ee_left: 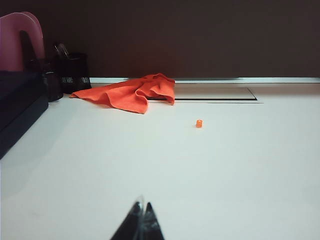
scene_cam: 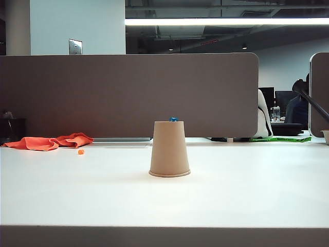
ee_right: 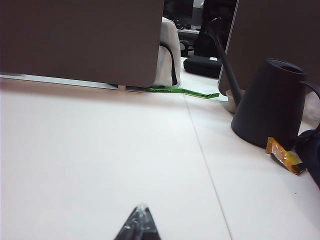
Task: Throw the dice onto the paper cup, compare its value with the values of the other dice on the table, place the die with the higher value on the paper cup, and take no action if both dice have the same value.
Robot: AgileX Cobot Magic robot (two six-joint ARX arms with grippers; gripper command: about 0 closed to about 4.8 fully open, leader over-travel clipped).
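The tan paper cup stands upside down in the middle of the white table. A small blue die rests on its flat top. The tiny orange dice lies on the table far to the cup's left, also in the left wrist view as the orange dice well ahead of my left gripper. That gripper is shut and holds nothing. My right gripper is shut and empty too, over bare table. Neither gripper shows in the exterior view.
An orange cloth lies at the back left, near a cable slot. A dark case and pen holder stand to the left of it. On the right are a black jug, an orange wrapper and green tape. A grey partition closes the back.
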